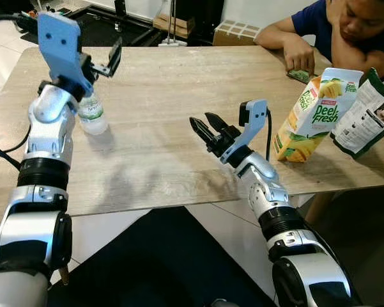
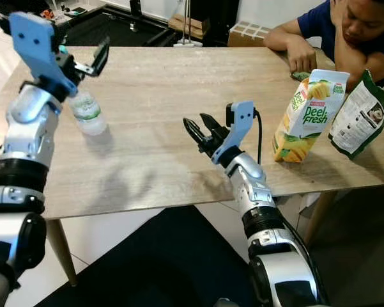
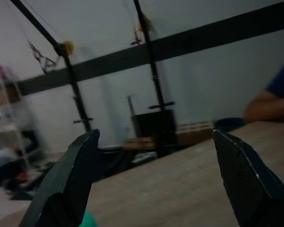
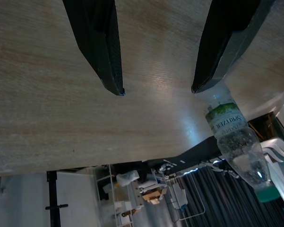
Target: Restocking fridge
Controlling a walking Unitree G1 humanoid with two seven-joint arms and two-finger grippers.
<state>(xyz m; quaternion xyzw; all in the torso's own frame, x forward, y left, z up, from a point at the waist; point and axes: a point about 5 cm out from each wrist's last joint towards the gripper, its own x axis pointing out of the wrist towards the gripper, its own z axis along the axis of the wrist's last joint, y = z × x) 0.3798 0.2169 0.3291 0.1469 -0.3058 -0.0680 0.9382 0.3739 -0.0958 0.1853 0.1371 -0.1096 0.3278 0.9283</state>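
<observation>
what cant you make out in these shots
- Water bottle: in the left eye view the left arm covers its upper part, so the cap is hidden.
- Green pouch: its right side runs past the picture edge in the left eye view.
- Small item under the person's hand: mostly covered, too small to identify.
- Left wrist view: dim and soft; the left gripper frames background clutter too blurred to name.

Seated at the counter's (image 1: 166, 147) far corner: a person (image 1: 345, 32) in blue, phone (image 1: 301, 76) under hand.
</observation>
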